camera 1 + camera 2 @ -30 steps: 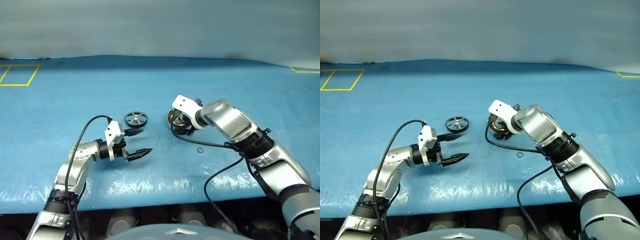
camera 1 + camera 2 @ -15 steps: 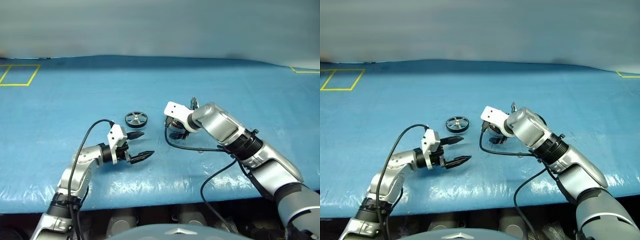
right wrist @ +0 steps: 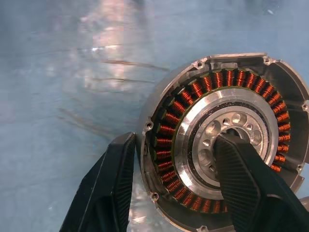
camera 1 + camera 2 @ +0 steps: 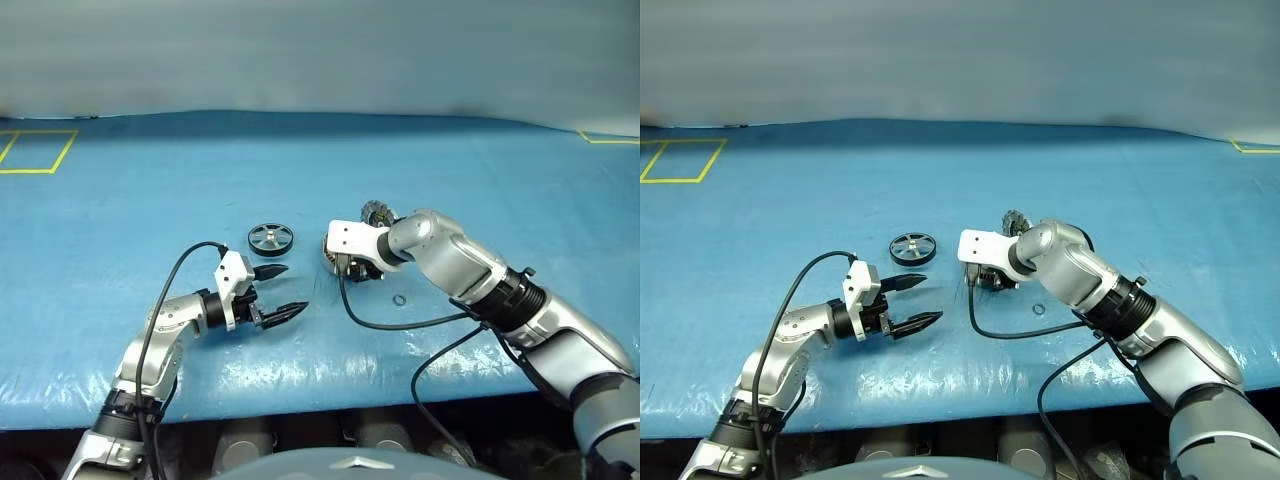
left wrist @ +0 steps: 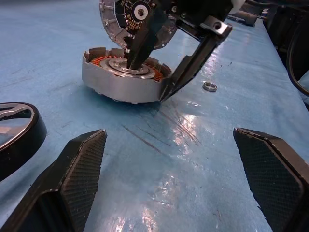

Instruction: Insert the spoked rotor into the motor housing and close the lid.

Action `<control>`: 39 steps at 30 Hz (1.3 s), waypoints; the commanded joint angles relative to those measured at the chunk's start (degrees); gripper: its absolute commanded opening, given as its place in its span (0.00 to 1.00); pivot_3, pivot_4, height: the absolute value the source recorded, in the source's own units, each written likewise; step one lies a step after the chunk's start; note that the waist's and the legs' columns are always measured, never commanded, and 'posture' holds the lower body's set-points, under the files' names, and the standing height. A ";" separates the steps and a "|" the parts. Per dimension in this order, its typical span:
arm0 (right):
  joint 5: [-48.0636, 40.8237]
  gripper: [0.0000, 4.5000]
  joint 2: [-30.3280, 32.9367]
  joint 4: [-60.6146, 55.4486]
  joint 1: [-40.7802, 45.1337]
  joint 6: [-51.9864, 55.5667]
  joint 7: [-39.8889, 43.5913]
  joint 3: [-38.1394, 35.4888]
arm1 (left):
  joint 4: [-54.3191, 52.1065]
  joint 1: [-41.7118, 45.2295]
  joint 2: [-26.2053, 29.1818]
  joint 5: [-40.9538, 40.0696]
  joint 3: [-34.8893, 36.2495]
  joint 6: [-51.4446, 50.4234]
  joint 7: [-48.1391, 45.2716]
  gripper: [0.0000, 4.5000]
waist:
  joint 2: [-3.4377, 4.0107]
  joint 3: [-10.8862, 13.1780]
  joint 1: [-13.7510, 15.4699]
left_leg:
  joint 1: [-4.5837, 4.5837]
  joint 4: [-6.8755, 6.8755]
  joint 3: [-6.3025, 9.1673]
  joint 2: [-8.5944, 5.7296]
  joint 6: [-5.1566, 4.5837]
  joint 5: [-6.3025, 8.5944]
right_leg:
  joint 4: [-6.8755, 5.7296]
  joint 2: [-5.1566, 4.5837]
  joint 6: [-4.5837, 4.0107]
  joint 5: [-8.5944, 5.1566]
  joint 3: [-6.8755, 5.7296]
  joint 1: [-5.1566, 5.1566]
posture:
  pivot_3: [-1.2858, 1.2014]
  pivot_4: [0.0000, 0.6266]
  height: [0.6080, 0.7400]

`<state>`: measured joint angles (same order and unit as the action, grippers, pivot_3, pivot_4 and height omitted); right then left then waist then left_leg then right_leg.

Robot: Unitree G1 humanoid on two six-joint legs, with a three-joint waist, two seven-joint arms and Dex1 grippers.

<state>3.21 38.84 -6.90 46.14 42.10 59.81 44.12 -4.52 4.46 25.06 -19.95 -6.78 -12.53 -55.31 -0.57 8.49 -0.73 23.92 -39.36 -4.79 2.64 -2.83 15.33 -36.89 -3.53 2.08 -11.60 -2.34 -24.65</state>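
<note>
The housing (image 3: 227,145) lies on the blue table (image 4: 150,180), lid (image 5: 137,21) standing open above it. The right gripper (image 3: 176,183) straddles the housing wall, 1 finger outside, 1 in the central bore, partly closed and clamped on it. The rotor (image 4: 271,238) lies apart to the left. The left gripper (image 4: 277,291) hangs released near it. Seat the right grip squarely on the wall before bringing the rotor over; keep the lid clear.

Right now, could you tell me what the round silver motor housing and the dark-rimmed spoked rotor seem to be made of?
The motor housing looks like bare machined metal, likely aluminium: matte silver wall, with glossy copper-orange wire coils inside. The spoked rotor shows shiny silver spokes, probably metal; its dark rim could be coated metal or plastic.
</note>
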 commanded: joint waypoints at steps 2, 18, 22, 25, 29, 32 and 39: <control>3.36 0.48 4.28 -8.81 -0.92 -9.85 7.40 2.47 | -2.47 -0.32 0.86 -1.44 1.32 -0.80 0.30 1.00 | 0.02 0.01 0.05 | 0.00 0.01 0.00 0.00 0.00 0.00 | 0.01 0.00 0.00 -0.01 -0.01 -0.01 | 0.52 0.24 1.00; 23.76 0.48 6.27 -2.42 -1.94 -40.18 12.37 5.63 | -3.27 -1.55 1.95 -1.83 0.34 -2.12 -0.22 1.00 | 0.01 0.01 0.17 | -0.20 -0.03 -0.03 0.00 0.10 -0.06 | -0.01 -0.06 0.13 -0.14 -0.02 0.12 | 0.52 0.24 1.00; 21.41 0.48 4.27 -1.91 -3.13 -40.14 15.19 2.91 | -2.77 -1.80 1.94 -1.46 0.15 -1.78 -0.25 1.00 | 0.00 0.00 0.14 | -0.27 -0.03 -0.04 0.01 0.16 -0.10 | -0.03 -0.02 -0.02 -0.05 -0.02 0.17 | 0.52 0.24 1.00; 20.65 0.48 3.31 -0.88 -4.06 -39.76 16.38 1.17 | -2.41 -1.88 1.67 -0.91 -0.26 -1.16 -0.10 1.00 | 0.00 0.00 0.18 | -0.27 -0.03 -0.03 0.02 0.19 -0.11 | -0.05 0.01 -0.03 -0.05 -0.04 0.16 | 0.52 0.24 1.00; 20.96 0.56 2.73 -1.25 -5.24 -40.58 16.59 -0.76 | -2.33 -1.97 1.50 -0.96 -0.52 -0.98 -0.14 1.00 | 0.00 0.00 0.19 | -0.25 -0.02 -0.03 0.02 0.19 -0.11 | -0.04 0.00 -0.10 -0.02 -0.05 0.15 | 0.52 0.24 1.00; 22.46 0.77 2.79 -1.40 -5.63 -43.09 15.32 -1.70 | -2.12 -1.81 1.44 -0.91 -0.69 -0.92 -0.25 1.00 | 0.01 0.01 0.21 | -0.23 -0.02 -0.03 0.01 0.19 -0.11 | -0.04 0.00 -0.11 -0.02 -0.05 0.14 | 0.52 0.24 1.00; 25.65 0.97 4.58 -4.79 -6.29 -45.58 14.75 -4.38 | -1.57 -1.01 1.57 -0.70 -1.28 -1.20 -0.97 1.00 | 0.02 0.02 0.20 | -0.22 -0.02 -0.05 0.00 0.20 -0.12 | -0.04 0.01 -0.07 -0.04 -0.05 0.12 | 0.52 0.24 1.00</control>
<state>28.22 42.64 -9.12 39.59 -2.65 74.62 42.42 -4.96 3.02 26.77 -20.34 -7.40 -14.45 -55.54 -0.55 8.51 -0.53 23.70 -39.38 -4.83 2.64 -2.63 15.21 -36.94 -3.52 2.01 -11.64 -2.38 -24.53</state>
